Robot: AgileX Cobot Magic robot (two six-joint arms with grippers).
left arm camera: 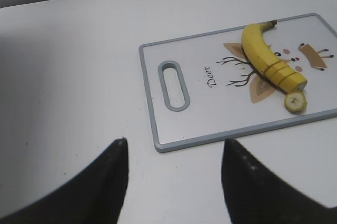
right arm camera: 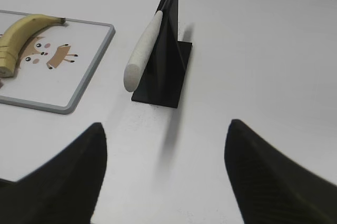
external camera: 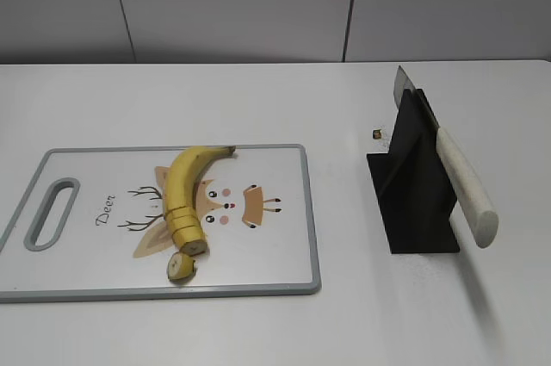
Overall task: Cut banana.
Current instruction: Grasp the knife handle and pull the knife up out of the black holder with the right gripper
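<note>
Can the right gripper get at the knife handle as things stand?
Probably yes. The right gripper is open and empty, and the knife rests in its black stand, handle sticking out toward it over bare table, with nothing between.

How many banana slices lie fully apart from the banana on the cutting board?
1. A single slice lies off the cut end of the banana, near the cutting board's front edge. Other cuts remain stacked against the banana, uncounted.

The banana [external camera: 182, 189] lies curved on the board [external camera: 275, 254], left of centre in the frame, dark stem pointing to the upper right. Its lower end is cut into slices; one pale-centred slice [external camera: 182, 266] lies just apart below.
</note>
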